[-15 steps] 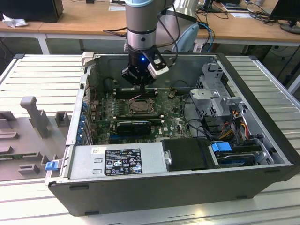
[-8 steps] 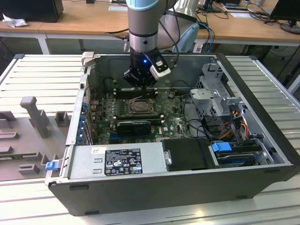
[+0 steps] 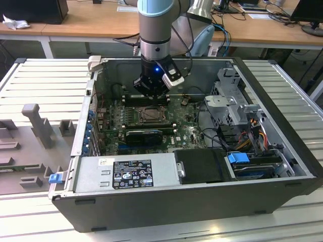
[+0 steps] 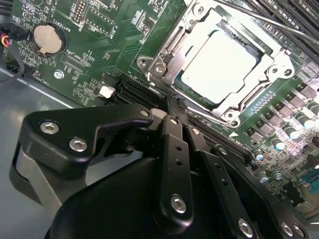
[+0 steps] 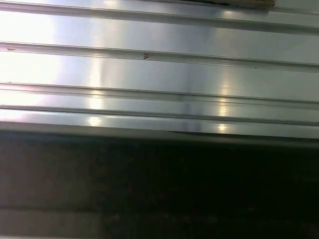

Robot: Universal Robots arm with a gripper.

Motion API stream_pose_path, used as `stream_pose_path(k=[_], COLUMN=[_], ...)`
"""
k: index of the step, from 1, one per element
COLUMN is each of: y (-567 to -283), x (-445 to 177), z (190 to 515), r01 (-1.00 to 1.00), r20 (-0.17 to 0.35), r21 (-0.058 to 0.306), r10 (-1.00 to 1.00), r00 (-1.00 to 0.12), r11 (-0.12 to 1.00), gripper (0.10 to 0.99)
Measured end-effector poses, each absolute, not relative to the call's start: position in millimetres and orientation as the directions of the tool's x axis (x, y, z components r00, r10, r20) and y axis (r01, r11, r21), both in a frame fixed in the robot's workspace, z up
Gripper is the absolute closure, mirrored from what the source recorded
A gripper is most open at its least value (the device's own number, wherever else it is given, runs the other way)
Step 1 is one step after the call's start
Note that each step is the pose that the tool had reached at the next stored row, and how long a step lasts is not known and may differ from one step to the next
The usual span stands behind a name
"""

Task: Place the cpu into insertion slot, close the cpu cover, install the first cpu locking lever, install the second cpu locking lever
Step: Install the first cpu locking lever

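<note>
Gripper (image 4: pixel 174 115) fingers (image 4: pixel 175 149) drawn together with nothing between them, tips just above the motherboard (image 4: pixel 99 40) at the near edge of the insertion slot (image 4: pixel 219 67), as seen in the second wrist view. Cpu (image 4: pixel 222 67) sits flat in the slot, pale face up, and the cpu cover (image 4: pixel 169 47), a silver frame, lies down around it with the chip showing through the cut-out. A thin metal rod crosses the far side of the socket; whether either lever is latched cannot be judged. Round coin cell (image 4: pixel 48 38) sits well apart on the green board. In the exterior view the gripper (image 3: pixel 150 96) hangs inside the open computer case (image 3: pixel 166 201), just behind the socket (image 3: pixel 152 115), with grooved aluminium table (image 3: pixel 40 80) around the case.
</note>
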State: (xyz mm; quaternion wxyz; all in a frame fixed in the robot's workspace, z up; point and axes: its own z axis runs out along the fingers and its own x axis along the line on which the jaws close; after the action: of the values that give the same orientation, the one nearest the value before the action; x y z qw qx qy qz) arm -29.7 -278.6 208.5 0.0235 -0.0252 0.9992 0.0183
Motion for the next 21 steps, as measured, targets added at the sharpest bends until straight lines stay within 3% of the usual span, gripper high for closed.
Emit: stream_pose_path(k=[9,13,21], y=[-279,-278,-281], x=[-27,-27,-27], z=[202,201,220], r01=[-0.051,-0.051,-0.051], r20=[-0.04,-0.039,-0.039], r21=[0.008,0.026,0.022], r10=[-0.051,-0.05,-0.05], r00=[-0.998,-0.998,-0.998], r11=[0.999,0.998,0.998], gripper=[0.98,0.98,0.98])
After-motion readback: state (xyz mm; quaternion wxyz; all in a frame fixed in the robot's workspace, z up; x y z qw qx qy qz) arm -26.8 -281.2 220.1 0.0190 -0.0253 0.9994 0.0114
